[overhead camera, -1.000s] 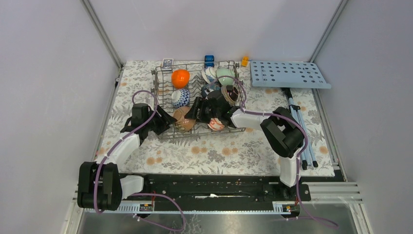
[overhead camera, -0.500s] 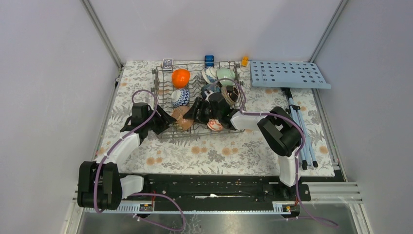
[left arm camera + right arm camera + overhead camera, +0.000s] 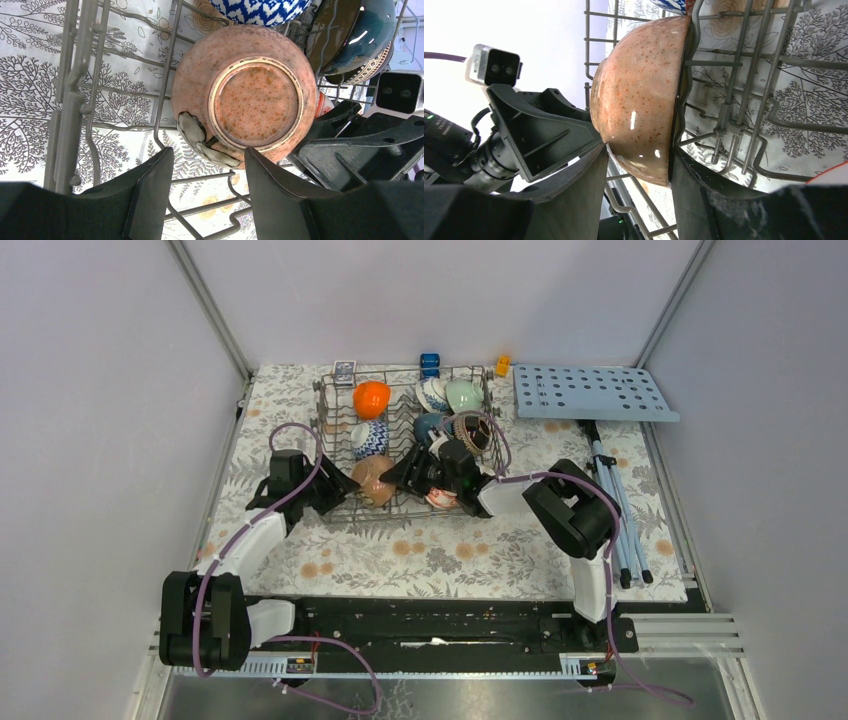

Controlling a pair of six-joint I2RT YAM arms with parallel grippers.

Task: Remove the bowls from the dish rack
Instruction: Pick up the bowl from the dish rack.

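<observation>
Amid the wires of the dish rack (image 3: 75, 100), the speckled bowl (image 3: 639, 105) is straddled by the right gripper (image 3: 639, 154), clamping unclear; the left gripper (image 3: 207, 151) is held open.

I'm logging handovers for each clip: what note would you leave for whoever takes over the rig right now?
The left gripper is open, at the base of the speckled pink bowl.
The right gripper straddles that bowl's rim; whether it is clamped is unclear.
The bowls in view all sit in the dish rack.
Done: none out.
To do: lift this bowl out, then the rest.
</observation>
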